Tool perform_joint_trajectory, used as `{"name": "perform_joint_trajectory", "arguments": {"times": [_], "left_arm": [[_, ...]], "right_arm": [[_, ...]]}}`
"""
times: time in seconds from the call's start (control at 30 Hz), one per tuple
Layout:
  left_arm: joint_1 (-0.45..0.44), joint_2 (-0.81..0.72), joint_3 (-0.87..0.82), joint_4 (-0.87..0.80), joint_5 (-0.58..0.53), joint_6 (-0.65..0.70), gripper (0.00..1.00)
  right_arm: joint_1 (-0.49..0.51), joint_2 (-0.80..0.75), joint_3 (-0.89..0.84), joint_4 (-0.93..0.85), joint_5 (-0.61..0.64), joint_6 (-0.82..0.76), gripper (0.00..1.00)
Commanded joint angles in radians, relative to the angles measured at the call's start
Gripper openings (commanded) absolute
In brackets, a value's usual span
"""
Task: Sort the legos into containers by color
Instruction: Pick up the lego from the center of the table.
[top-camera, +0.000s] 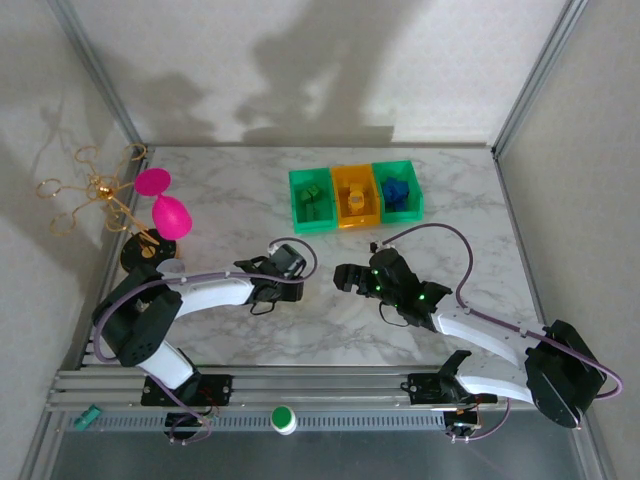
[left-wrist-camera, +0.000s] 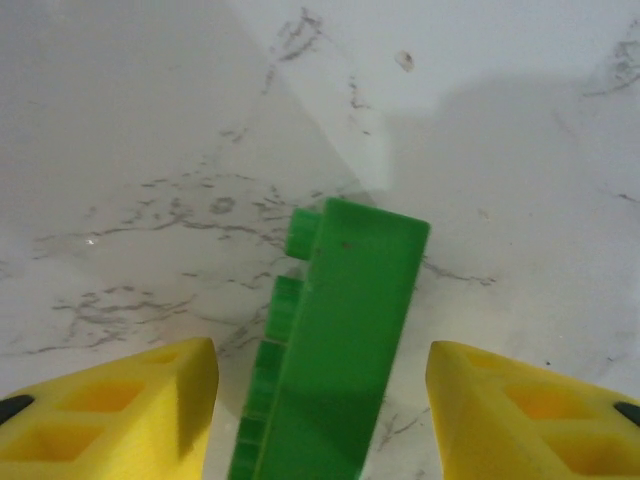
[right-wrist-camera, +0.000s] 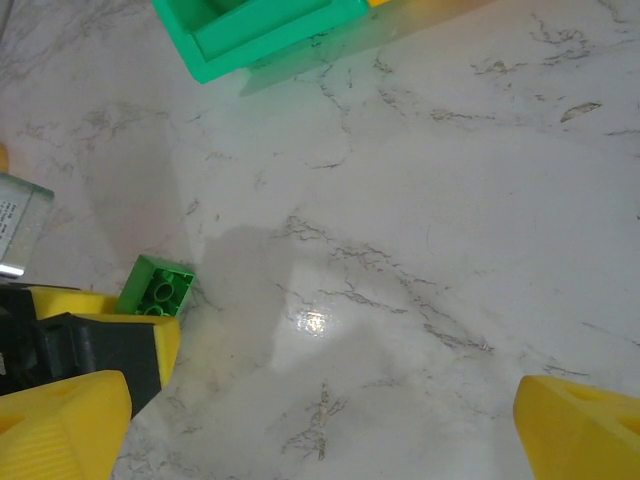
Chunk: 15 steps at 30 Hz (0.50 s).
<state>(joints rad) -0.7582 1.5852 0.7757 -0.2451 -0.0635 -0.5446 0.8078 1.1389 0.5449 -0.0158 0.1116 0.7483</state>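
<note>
A long green lego (left-wrist-camera: 345, 330) lies on its side on the marble between my left gripper's (left-wrist-camera: 320, 410) yellow fingers (left-wrist-camera: 120, 410), with a gap on each side; that gripper is open. In the right wrist view the same lego (right-wrist-camera: 155, 287) pokes out past the left gripper's finger (right-wrist-camera: 100, 310). My right gripper (right-wrist-camera: 320, 430) is open over bare marble, facing the left gripper (top-camera: 297, 262) from the right (top-camera: 342, 278). The containers stand in a row at the back: green (top-camera: 296, 210) with green legos (top-camera: 313, 197), orange (top-camera: 344, 222) with orange legos, green (top-camera: 416, 195) with blue legos (top-camera: 397, 190).
One pink goblet (top-camera: 165, 205) and a gold wire stand (top-camera: 95, 190) sit at the table's left edge. A corner of the green container (right-wrist-camera: 260, 30) lies ahead of the right gripper. Aluminium frame posts run along both sides, and a rail along the near edge.
</note>
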Motion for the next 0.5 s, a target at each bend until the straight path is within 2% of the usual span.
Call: {"name": "perform_joint_trajectory", "arguments": {"times": [0.0,0.47], "left_arm": [[-0.015,0.017,-0.001,0.002,-0.031,-0.019,0.54],[-0.024,-0.015,0.023,-0.017,-0.056,-0.029,0.26]], "right_arm": [[0.007,-0.004,-0.002,-0.001,0.028,-0.005,0.99],[0.006,-0.001,0.004,0.001,0.03,-0.007,0.99]]}}
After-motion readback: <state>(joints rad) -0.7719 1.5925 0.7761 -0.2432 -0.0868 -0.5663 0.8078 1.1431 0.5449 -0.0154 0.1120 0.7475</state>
